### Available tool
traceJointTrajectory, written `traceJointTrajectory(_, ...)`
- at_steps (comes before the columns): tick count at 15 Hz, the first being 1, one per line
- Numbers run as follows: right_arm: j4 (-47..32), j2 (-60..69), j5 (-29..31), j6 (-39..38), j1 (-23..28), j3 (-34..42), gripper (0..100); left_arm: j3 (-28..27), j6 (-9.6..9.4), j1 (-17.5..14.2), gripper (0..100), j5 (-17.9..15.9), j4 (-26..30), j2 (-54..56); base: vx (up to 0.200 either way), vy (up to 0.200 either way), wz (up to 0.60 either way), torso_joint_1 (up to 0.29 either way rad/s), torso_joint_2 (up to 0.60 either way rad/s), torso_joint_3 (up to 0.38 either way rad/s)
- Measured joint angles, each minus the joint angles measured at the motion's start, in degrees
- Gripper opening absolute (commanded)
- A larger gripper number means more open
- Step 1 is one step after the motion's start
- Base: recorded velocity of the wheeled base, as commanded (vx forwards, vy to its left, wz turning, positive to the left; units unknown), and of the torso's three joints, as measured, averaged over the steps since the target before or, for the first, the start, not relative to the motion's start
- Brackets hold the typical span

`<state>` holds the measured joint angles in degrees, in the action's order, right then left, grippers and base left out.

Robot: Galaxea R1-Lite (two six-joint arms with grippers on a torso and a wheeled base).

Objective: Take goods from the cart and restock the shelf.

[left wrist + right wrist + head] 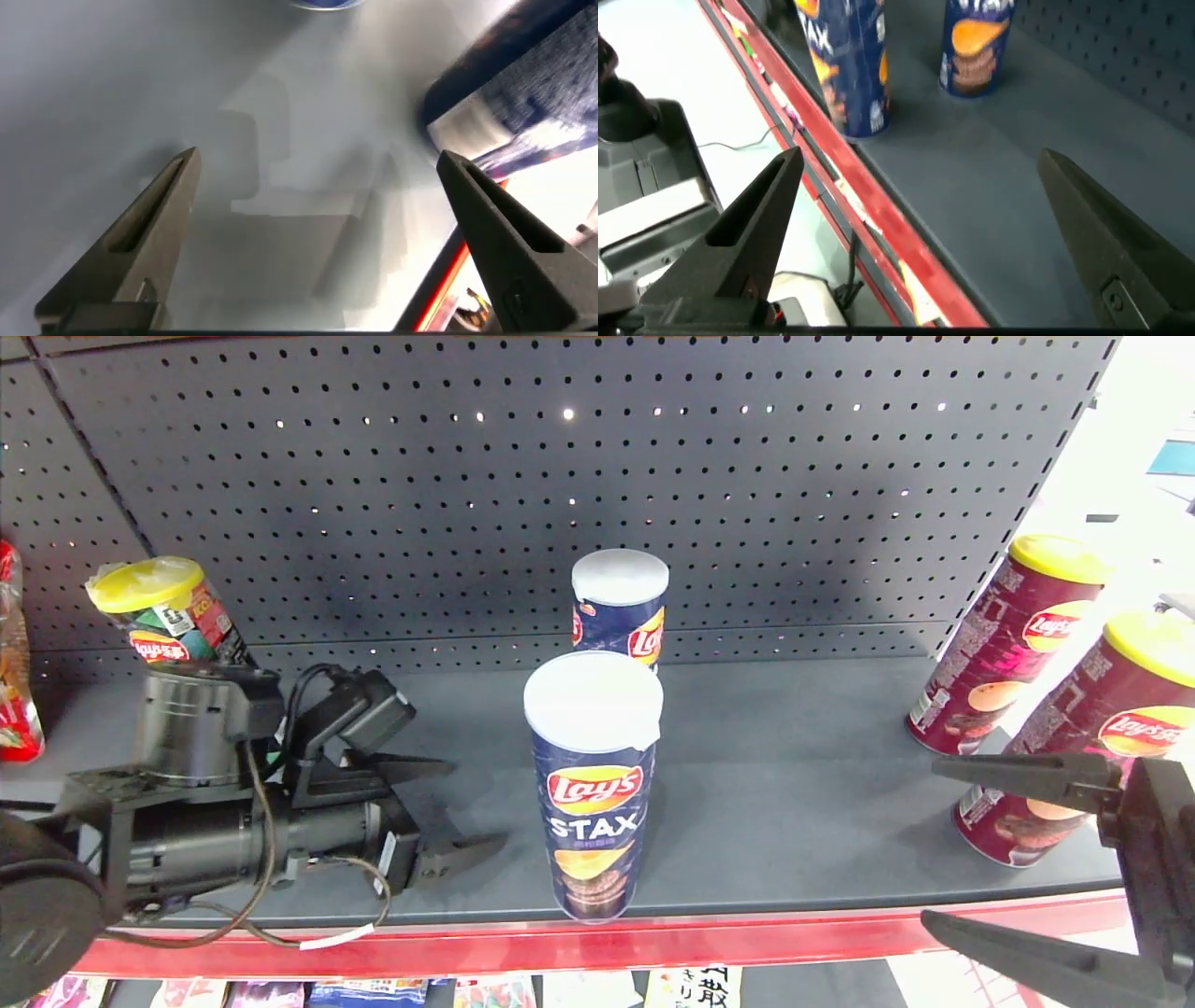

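Two blue chip cans with white lids stand upright on the grey shelf (794, 803). The front can (593, 784) is near the red edge and the back can (619, 607) is by the pegboard. My left gripper (471, 807) lies low over the shelf just left of the front can, open and empty. In the left wrist view the left gripper (318, 154) has its fingers spread, with the front can (523, 103) off to one side. My right gripper (929, 840) hangs open at the shelf's right front edge. The right gripper (920, 154) faces both blue cans (850, 65) (976, 47).
Two maroon cans with yellow lids (1013, 644) (1092, 737) stand at the shelf's right end, close to the right gripper. A tilted yellow-lidded can (163, 611) and a red bag (14, 653) sit at the left. Bare shelf lies between the blue and maroon cans.
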<state>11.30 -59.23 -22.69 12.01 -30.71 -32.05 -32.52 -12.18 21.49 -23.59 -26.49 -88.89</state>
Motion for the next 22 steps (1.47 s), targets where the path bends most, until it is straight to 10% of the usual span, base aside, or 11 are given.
traceJointTrajectory(6, 0.02, 11.12, 2.55, 0.06, 0.21, 9.48, 100, 12.24, 0.63, -6.56, 100, 7.5, 4.95, 21.18, 0.0, 0.0, 0.0, 0.0, 0.0, 0.0)
traceJointTrajectory(13, -7.07, 29.81, 17.3, -3.23, 12.13, 16.62, 100, 11.61, 0.44, -7.89, 100, 34.72, 33.74, 49.1, 0.0, 0.0, 0.0, 0.0, 0.0, 0.0)
traceJointTrajectory(22, -14.47, 36.94, 25.04, -5.83, 26.88, 18.16, 100, 10.7, 2.72, -8.05, 100, 34.1, 28.48, 56.04, 0.0, 0.0, 0.0, 0.0, 0.0, 0.0)
